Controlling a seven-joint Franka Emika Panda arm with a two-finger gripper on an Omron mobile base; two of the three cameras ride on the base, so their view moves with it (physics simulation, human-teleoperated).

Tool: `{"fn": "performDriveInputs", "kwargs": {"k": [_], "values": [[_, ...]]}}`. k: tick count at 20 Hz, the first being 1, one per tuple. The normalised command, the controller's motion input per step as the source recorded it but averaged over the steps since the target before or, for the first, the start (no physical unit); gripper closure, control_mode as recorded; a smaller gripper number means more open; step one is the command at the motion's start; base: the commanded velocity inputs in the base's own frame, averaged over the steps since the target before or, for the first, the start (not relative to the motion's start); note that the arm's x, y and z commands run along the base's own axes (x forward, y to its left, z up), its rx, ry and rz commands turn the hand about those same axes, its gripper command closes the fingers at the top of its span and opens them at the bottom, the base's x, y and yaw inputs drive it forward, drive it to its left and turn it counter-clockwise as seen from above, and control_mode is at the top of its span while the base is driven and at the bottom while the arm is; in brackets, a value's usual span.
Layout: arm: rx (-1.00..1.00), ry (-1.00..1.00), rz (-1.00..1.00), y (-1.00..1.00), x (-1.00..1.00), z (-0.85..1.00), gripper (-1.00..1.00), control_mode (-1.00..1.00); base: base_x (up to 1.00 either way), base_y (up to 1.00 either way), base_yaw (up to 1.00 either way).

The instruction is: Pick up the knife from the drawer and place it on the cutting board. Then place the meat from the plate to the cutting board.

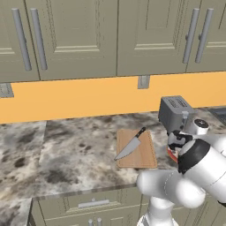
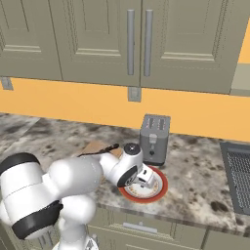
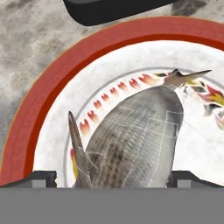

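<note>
Gripper (image 3: 109, 177) is hovering wide open just above the meat (image 3: 135, 140), one finger tip on either side of it, gripping nothing. Scaly grey meat is lying on the plate (image 3: 39, 100) with the red-orange rim, near the toaster (image 2: 155, 132). Beside the plate, the knife (image 1: 131, 145) is resting diagonally on the cutting board (image 1: 143, 154) on the tabletop (image 1: 70, 150).

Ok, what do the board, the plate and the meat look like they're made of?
Board: looks like plain, matte light wood, a flat tan slab with the knife on it. Plate: probably glazed ceramic, with a red rim and painted flame marks on white. Meat: scaly grey skin with fins, so it looks like a raw fish.
</note>
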Motion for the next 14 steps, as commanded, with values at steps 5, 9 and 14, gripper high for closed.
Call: {"fn": "performDriveInputs", "kwargs": {"k": [5,9,14], "values": [[0.00,0.02,0.03,0.00,0.07,-0.19,1.00,-1.00,0.00,0.00,0.00],[0.00,-0.04,0.02,0.00,-0.04,0.00,1.00,-1.00,0.00,0.00,0.00],[-0.01,-0.19,0.00,0.00,-0.27,0.23,1.00,-1.00,0.00,0.00,0.00]]}}
